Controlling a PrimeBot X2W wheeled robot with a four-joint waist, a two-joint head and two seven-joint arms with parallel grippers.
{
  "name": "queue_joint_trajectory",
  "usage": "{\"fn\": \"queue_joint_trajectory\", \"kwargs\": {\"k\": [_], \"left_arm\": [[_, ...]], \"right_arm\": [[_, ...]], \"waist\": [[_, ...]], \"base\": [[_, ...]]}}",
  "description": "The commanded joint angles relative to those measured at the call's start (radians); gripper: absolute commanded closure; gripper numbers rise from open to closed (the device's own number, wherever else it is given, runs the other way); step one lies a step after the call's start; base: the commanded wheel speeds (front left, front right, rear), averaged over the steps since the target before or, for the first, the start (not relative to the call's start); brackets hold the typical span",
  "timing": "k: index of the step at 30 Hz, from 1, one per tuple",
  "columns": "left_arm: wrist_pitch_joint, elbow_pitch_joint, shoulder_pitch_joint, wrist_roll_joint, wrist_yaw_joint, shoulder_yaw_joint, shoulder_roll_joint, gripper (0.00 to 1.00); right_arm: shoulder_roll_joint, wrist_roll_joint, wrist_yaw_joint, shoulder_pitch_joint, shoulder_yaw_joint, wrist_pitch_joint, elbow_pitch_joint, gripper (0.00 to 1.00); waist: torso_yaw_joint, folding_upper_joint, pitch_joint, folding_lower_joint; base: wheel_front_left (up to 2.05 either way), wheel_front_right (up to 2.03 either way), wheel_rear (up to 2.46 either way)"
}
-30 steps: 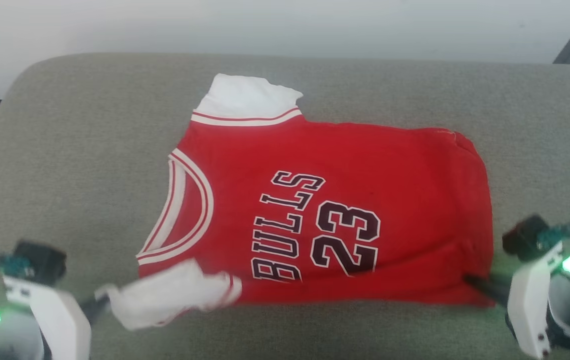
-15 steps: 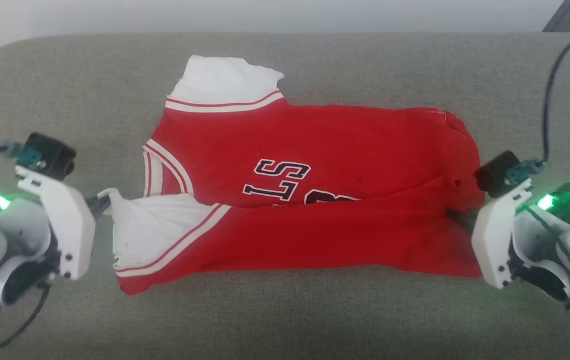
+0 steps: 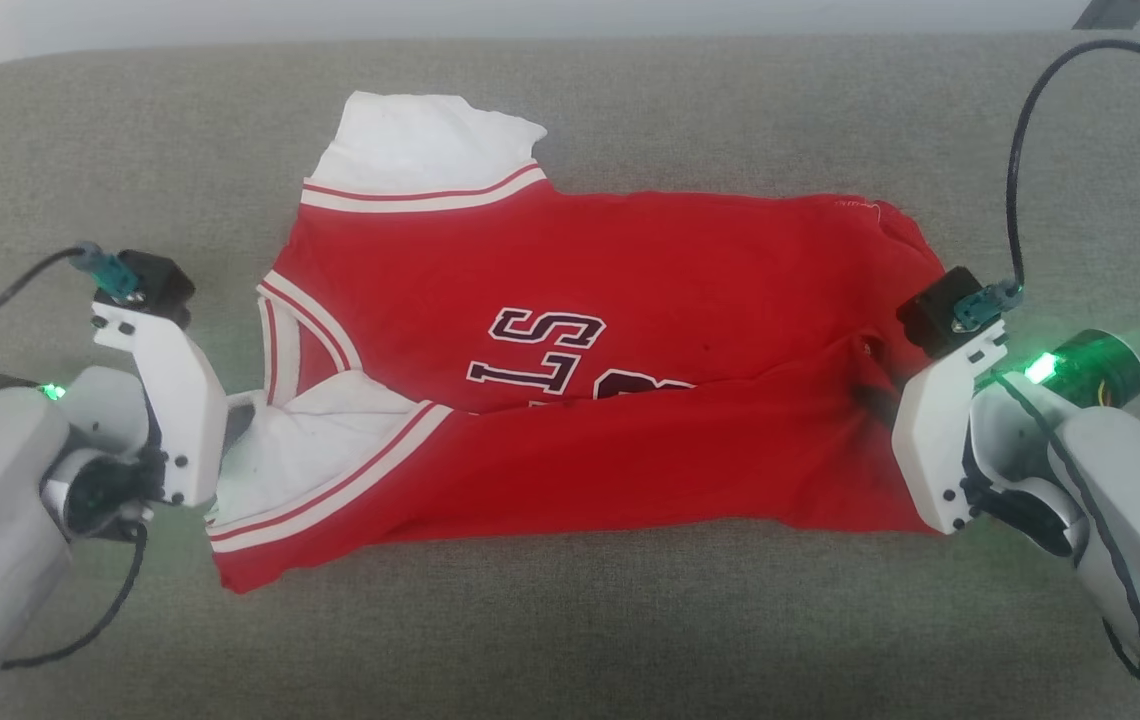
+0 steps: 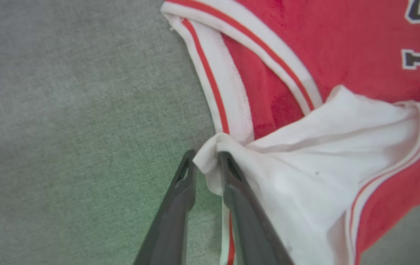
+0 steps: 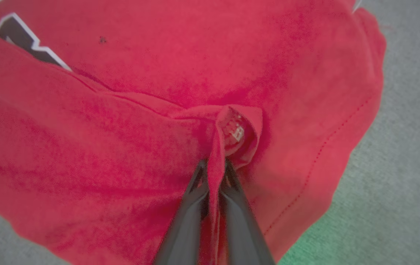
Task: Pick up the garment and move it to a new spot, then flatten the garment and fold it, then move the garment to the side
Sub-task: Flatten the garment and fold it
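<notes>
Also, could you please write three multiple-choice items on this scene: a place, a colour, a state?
1. Where does the left gripper hold the jersey? A white sleeve; B neckline; C red hem.
2. What colour is the cushion beneath it? A blue; B grey; C black.
3. How does the jersey lie? A balled up; B fully spread; C near edge folded over the lettering.
Key: 1A, white cloth sits in its grip; 2B, grey fabric surrounds the jersey; 3C, red cloth covers the lower letters.

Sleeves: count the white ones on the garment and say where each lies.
2. One sleeve lies flat at the garment's far edge. The other is folded onto the front, its tip pinched by the left gripper. None seems hidden.
</notes>
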Motion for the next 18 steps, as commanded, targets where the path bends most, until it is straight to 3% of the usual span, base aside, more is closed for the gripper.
{"fn": "queue_joint_trajectory", "kwargs": {"k": [1,2,8,13,18], "left_arm": [[0.003,0.026,-0.024,-0.024,-0.006,0.012,-0.011,0.00],[0.009,0.040,-0.029,-0.031,-0.010,0.015,-0.018,0.00],[0.045,0.062,-0.050,-0.048,-0.014,0.019,-0.012,0.00],[0.089,0.004,-0.045,-0.062,0.025,0.022,0.020,0.00],[0.128,-0.118,-0.009,-0.075,0.093,0.027,0.070,0.00]], "right_arm": [[0.008,-0.005,-0.002,-0.008,0.006,-0.017,0.016,0.14],[0.009,-0.005,-0.002,-0.012,0.001,-0.026,0.019,0.00],[0.005,-0.011,-0.002,-0.003,-0.032,-0.109,-0.001,0.00],[0.005,-0.042,-0.002,0.040,-0.108,-0.195,-0.034,0.00],[0.025,-0.112,-0.002,0.100,-0.230,-0.297,-0.080,0.00]], "waist": [[-0.001,0.0000,-0.003,0.0000],[-0.001,0.0000,-0.006,0.0000],[0.006,0.0000,-0.033,0.0000],[0.018,0.0000,-0.057,0.0000],[0.026,0.0000,-0.071,0.0000]], "base": [[0.00,0.00,0.00],[0.00,0.00,0.00],[0.00,0.00,0.00],[0.00,0.00,0.00],[0.00,0.00,0.00]]}}
